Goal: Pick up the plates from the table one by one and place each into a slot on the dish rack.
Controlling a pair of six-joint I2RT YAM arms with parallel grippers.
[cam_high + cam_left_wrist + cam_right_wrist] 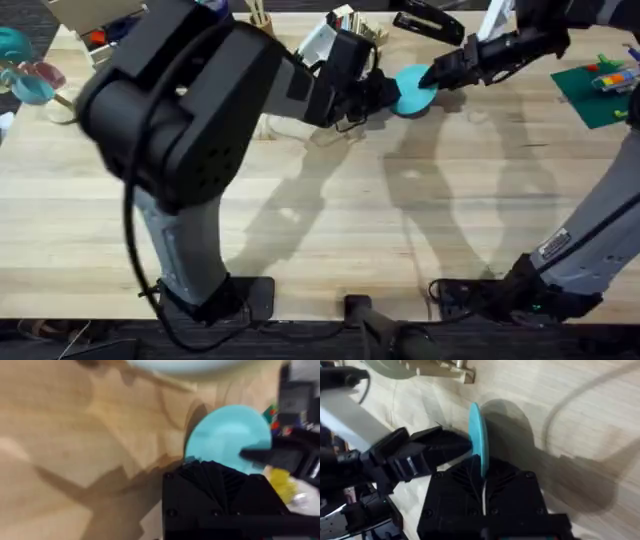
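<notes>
Far off on my right lies a green mat point(590, 98) with a few small coloured blocks point(612, 74) on it. At the far edge, right of the middle, there is a flat black tool point(428, 22); I cannot tell what kind. Left of it stands a white box point(338, 28) stuffed with odds and ends, and further left a wooden cup of sticks point(262, 14). In the far left corner I see a teal dish point(14, 44), a pink dish point(45, 75) beside it, and a cardboard box point(95, 12).
</notes>
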